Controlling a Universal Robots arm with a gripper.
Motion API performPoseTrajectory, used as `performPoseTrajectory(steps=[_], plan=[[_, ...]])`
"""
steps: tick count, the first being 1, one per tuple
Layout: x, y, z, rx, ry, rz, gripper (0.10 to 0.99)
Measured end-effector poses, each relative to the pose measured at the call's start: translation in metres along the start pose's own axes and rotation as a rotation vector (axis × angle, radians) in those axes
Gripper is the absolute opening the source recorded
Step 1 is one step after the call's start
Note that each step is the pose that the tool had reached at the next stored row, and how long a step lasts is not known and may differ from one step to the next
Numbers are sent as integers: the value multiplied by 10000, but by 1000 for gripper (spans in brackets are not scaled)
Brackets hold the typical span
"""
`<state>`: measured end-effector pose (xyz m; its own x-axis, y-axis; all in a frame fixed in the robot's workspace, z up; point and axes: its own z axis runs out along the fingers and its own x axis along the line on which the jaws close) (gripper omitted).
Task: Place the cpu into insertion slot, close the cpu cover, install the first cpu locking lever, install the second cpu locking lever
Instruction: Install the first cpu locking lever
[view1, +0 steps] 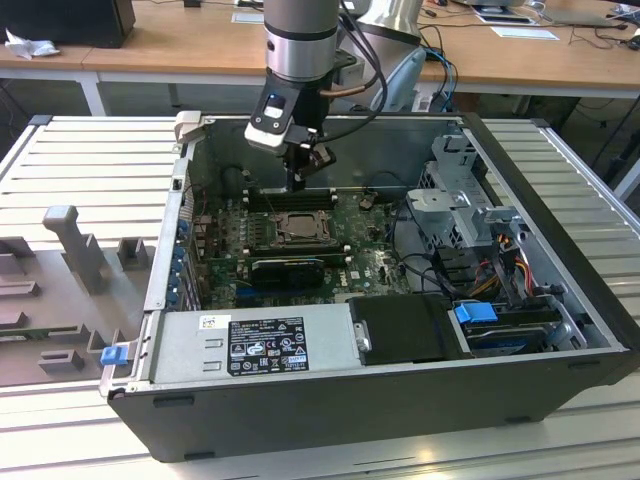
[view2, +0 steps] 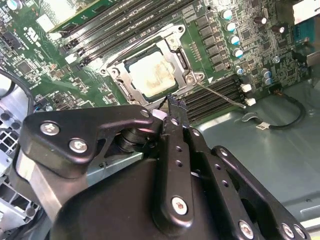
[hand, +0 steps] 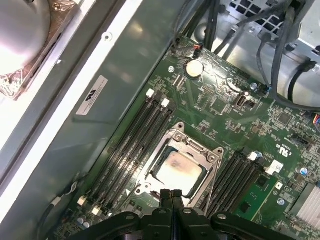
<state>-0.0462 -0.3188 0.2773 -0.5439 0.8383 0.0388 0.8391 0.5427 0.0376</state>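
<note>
The cpu (hand: 178, 168) lies flat in the insertion slot (view1: 297, 228) on the green motherboard, its pale metal top (view2: 151, 75) showing through the window of the cpu cover (hand: 192, 145). The cover (view2: 176, 44) lies down over the chip. A thin metal locking lever (view2: 220, 95) sticks out from the socket's corner across the memory slots. My gripper (hand: 171, 194) is shut, fingertips pressed together with nothing between them, at the socket's edge (view2: 173, 103). In the exterior view the gripper (view1: 296, 181) hangs just above the far side of the socket.
Long black memory slots (hand: 131, 145) flank the socket on both sides. A memory module stands in front of it, with a power supply (view1: 255, 343) nearer. Drive cages and cables (view1: 470, 215) fill the exterior view's right. The case wall (view1: 190, 160) stands at the left.
</note>
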Motion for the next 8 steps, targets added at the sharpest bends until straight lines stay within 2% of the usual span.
performPoseTrajectory(steps=[8], plan=[[0,0,0,23,26,-638,106]])
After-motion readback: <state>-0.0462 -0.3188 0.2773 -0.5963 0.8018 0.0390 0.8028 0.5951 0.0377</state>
